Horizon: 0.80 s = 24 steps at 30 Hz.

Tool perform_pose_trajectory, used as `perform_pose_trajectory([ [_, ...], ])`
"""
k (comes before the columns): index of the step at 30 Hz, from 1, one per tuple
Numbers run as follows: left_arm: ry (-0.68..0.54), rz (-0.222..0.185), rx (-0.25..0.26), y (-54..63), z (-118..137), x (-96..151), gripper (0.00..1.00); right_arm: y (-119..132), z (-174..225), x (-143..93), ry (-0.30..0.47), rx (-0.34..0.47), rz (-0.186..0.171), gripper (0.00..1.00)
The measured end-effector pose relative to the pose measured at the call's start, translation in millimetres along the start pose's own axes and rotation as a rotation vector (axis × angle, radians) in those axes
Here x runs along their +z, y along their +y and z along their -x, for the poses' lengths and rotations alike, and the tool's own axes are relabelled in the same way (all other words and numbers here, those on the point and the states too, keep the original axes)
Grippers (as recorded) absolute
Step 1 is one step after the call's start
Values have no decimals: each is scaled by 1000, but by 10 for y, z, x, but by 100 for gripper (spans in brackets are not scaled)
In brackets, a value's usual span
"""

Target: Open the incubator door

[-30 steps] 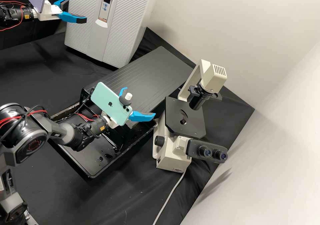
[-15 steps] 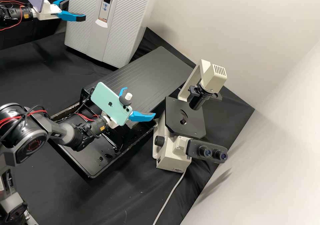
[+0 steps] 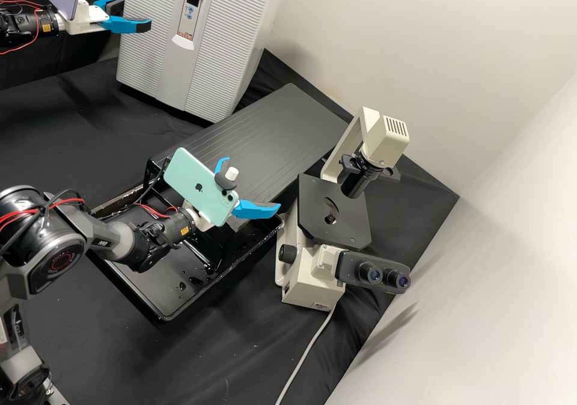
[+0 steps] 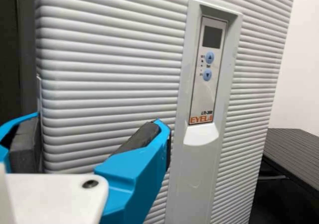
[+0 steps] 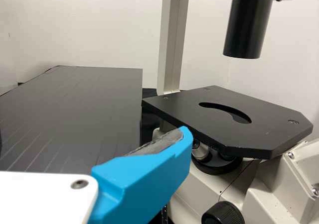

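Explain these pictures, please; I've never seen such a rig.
This is a two-armed robot. One picture looks down from a fixed camera; the others come from cameras on its wrists. On the black bench stand a light grey, ribbed incubator, a grooved black board, a black tray and a microscope. The left gripper has its fingers open at the incubator's front; the right gripper, also open, is near the microscope. Neither appears to hold anything.

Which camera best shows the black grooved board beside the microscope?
The high view: most of the board shows from above. The right wrist view shows much, slantwise; the left wrist view, a part beside the incubator.
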Motion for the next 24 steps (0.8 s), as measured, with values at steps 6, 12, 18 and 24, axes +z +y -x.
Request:
perform_pose_trajectory([
  [6,13,13,5,4,0,-12,0,0,0,0,0,0,0,100],
  [12,22,22,8,7,0,-20,0,0,0,0,0,0,0,100],
  [18,29,26,7,6,0,-26,0,0,0,0,0,0,0,100],
  [24,31,29,6,1,3,-29,0,0,0,0,0,0,0,100],
])
